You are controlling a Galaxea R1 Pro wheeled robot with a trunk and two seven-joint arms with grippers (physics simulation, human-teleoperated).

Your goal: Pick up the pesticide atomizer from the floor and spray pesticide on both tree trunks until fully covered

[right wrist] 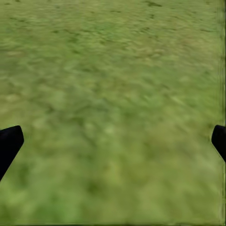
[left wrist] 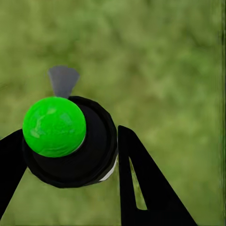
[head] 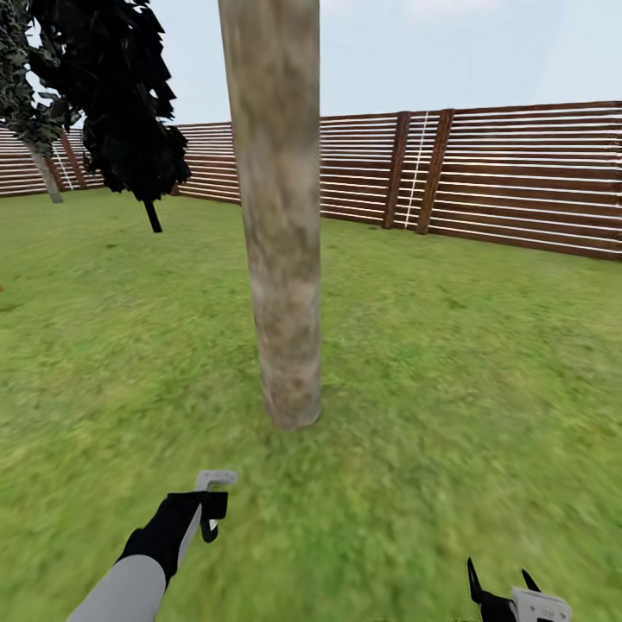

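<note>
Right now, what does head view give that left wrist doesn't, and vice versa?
Head view alone: the thick trunk standing straight ahead, the slat fence behind it, a dark tree at far left, and the right pincer with its fingers spread over grass. Left wrist alone: the atomizer's green ball top on a round black body, with a grey nozzle beyond it. Both: the lawn, and the left pincer shut on the atomizer, whose grey head pokes out in head view.
</note>
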